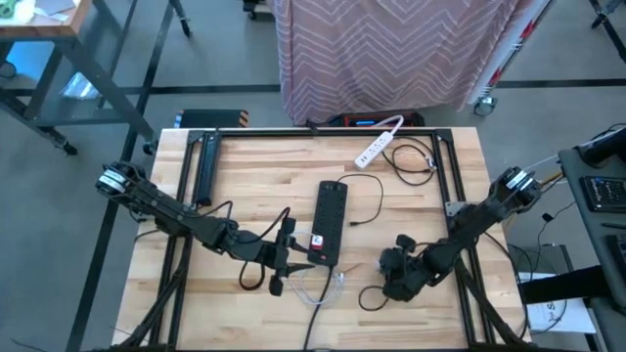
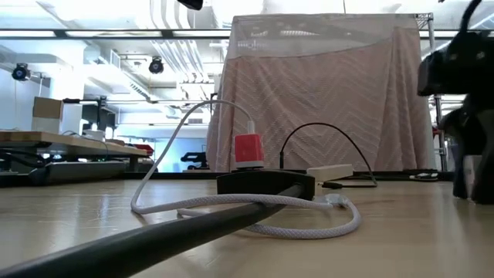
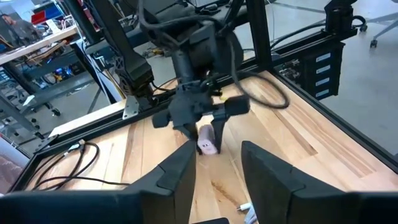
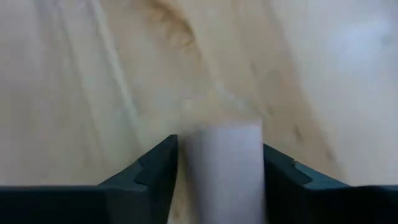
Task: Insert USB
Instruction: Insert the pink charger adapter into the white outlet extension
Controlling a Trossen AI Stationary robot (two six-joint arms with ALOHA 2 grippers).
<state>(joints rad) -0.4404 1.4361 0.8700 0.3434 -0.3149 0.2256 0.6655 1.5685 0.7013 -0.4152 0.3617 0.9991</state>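
Observation:
A black power strip lies mid-table, with a red-and-white plug standing in its near end and a white braided cable looping from it onto the wood. My left gripper hangs open just left of that end, nothing between its fingers. My right gripper tilts down at the table right of the strip. A white block-shaped plug stands between its fingers and nearly fills the gap. From the left wrist view that white plug has its lower end on the wood. My right gripper comes at the white plug slanting down from above, one finger at each of the plug's two sides. The plug's lower end rests on the table. I cannot tell whether the fingers touch its sides.
A white power strip with its cord lies at the far edge. Thin black cables curl beside it and near my right gripper. A thick black cable runs toward the near edge. Black frame rails flank the table.

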